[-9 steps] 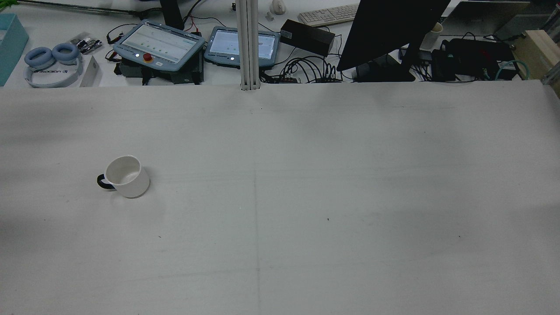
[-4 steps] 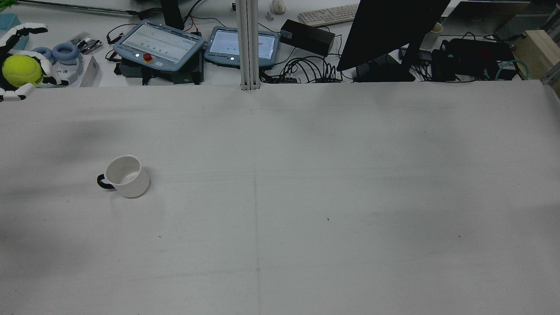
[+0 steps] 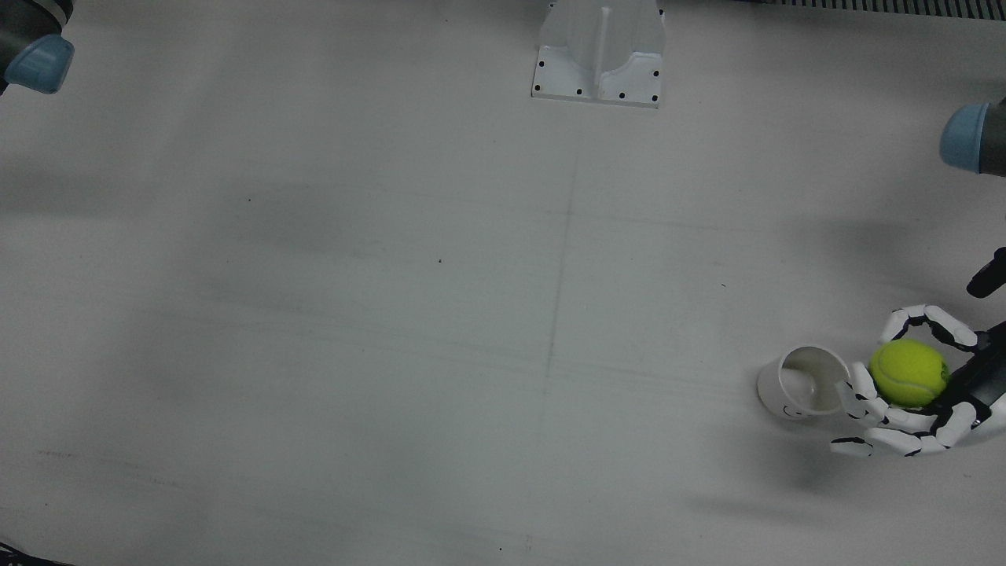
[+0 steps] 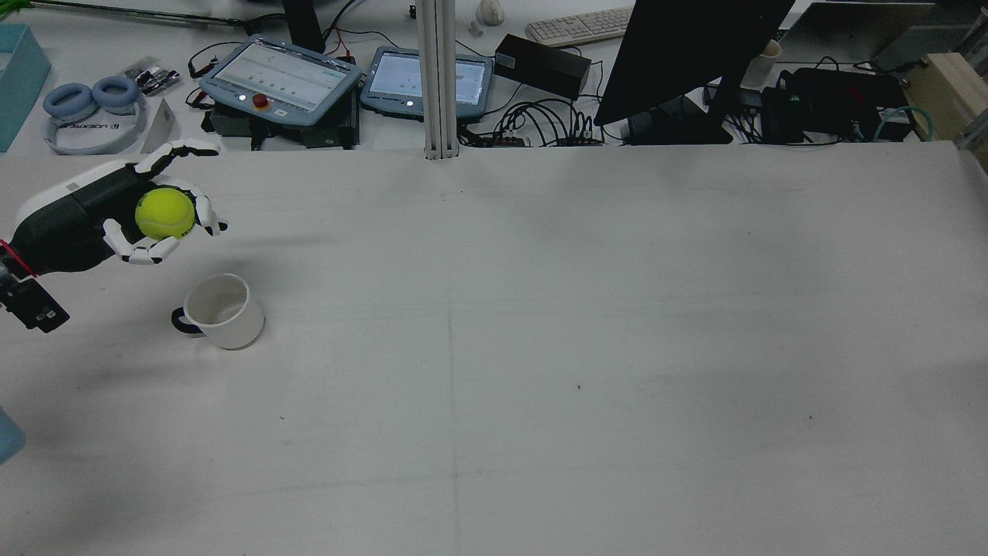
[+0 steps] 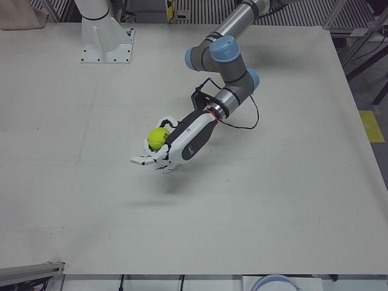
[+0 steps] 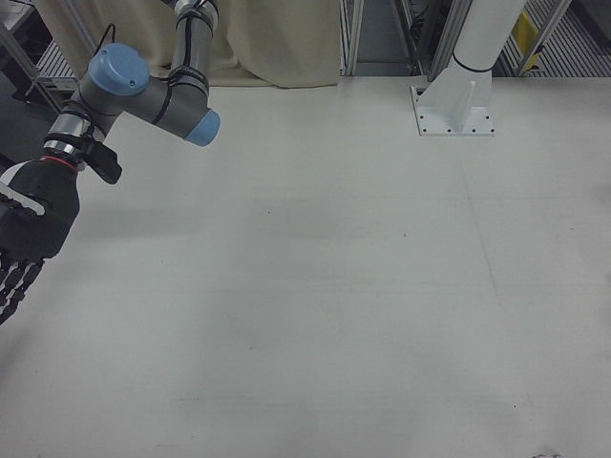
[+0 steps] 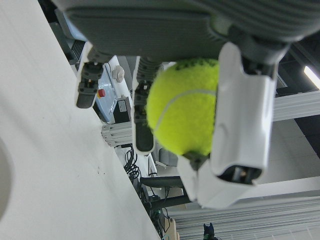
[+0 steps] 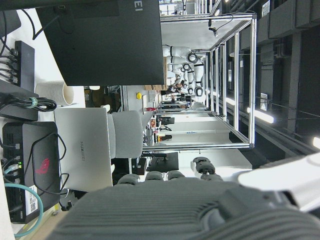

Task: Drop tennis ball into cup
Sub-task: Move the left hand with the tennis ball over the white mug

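Note:
A white cup [image 4: 221,311] with a dark handle stands upright on the table's left half; it also shows in the front view [image 3: 803,382]. My left hand [image 4: 116,216] is shut on the yellow tennis ball [image 4: 164,214] and holds it in the air, short of the cup on its left side. From above, the ball [image 3: 909,373] lies just beside the cup's rim, not over it. The left hand view shows the ball [image 7: 187,107] between the fingers. In the left-front view the hand [image 5: 179,145] hides the cup. My right hand [image 6: 27,234] hangs at the table's right side, fingers apart, holding nothing.
A white pedestal bracket [image 3: 599,55] stands at the table's robot side. Past the far edge are a post [image 4: 440,77], teach pendants [image 4: 282,81], headphones [image 4: 93,108] and a monitor [image 4: 687,54].
My left hand with the ball came into the rear view from the far left edge and moved right and nearer, toward the cup. The cup has not moved.

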Controlling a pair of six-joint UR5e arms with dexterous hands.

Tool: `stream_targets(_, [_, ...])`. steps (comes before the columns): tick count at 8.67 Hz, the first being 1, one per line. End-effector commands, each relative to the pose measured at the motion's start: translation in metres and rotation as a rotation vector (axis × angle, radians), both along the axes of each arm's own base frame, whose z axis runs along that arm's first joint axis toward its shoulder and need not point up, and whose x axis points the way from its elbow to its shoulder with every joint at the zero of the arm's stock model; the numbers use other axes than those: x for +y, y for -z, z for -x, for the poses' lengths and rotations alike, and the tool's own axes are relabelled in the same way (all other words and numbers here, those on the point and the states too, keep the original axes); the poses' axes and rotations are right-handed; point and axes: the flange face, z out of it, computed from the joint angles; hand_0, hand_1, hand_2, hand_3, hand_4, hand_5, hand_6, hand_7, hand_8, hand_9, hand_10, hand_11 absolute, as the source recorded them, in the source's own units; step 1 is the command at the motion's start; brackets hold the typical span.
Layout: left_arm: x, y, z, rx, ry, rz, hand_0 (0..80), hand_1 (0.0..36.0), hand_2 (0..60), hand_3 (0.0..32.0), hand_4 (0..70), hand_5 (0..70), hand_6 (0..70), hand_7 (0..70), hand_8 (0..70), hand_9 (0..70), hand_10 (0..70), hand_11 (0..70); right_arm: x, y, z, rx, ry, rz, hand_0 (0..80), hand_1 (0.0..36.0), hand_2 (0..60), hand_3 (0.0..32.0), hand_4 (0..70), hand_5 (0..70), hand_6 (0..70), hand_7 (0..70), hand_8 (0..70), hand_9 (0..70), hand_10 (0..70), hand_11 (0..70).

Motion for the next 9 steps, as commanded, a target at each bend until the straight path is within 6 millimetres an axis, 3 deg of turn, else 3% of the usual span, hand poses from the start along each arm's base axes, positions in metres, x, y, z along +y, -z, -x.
stream_targets(1, [0.006,-0.002,-0.016,-0.022,-0.011,-0.027,80.0,36.0,59.3,32.0,0.0,33.6,70.0,57.6,46.9,39.4,12.5,22.0,0.0,0.0,0.0,0.001,0.0,0.0,0.0,0.0,0.0,0.0,0.0,0.0,0.0,0.0,0.0,0.0,0.0,0.0])
stream_targets(2, [0.007,-0.001,-0.018,-0.017,-0.013,-0.036,80.0,36.0,57.0,32.0,0.0,32.1,69.8,58.8,46.0,39.5,12.4,22.0,0.0,0.0,0.0,0.001,0.0,0.0,0.0,0.0,0.0,0.0,0.0,0.0,0.0,0.0,0.0,0.0,0.0,0.0])
stream_targets(3, [0.008,-0.002,-0.021,-0.022,-0.017,-0.037,80.0,36.0,48.5,32.0,0.0,29.1,59.4,45.8,39.1,29.2,11.8,21.1,0.0,0.0,0.0,0.001,0.0,0.0,0.0,0.0,0.0,0.0,0.0,0.0,0.0,0.0,0.0,0.0,0.0,0.0])
stream_targets(4, [0.014,-0.008,-0.037,-0.025,-0.043,-0.034,80.0,36.0,40.0,32.0,0.0,21.4,32.7,28.1,24.8,14.6,10.7,19.0,0.0,0.0,0.0,0.001,0.0,0.0,0.0,0.0,0.0,0.0,0.0,0.0,0.0,0.0,0.0,0.0,0.0,0.0])
stream_targets(5, [0.016,-0.011,-0.043,-0.022,-0.053,-0.035,70.8,34.8,35.9,32.0,0.0,20.8,38.3,18.1,23.3,9.4,10.5,18.3,0.0,0.0,0.0,0.001,0.0,0.0,0.0,0.0,0.0,0.0,0.0,0.0,0.0,0.0,0.0,0.0,0.0,0.0])
stream_targets(7, [0.016,-0.01,-0.042,-0.02,-0.054,-0.035,65.2,34.0,35.2,32.0,0.0,19.8,34.1,16.1,21.4,7.8,10.3,17.9,0.0,0.0,0.0,0.001,0.0,0.0,0.0,0.0,0.0,0.0,0.0,0.0,0.0,0.0,0.0,0.0,0.0,0.0])
stream_targets(9, [0.016,-0.011,-0.042,-0.018,-0.055,-0.032,64.0,33.0,37.9,32.0,0.0,21.8,45.6,13.7,23.2,7.0,10.1,17.5,0.0,0.0,0.0,0.001,0.0,0.0,0.0,0.0,0.0,0.0,0.0,0.0,0.0,0.0,0.0,0.0,0.0,0.0])
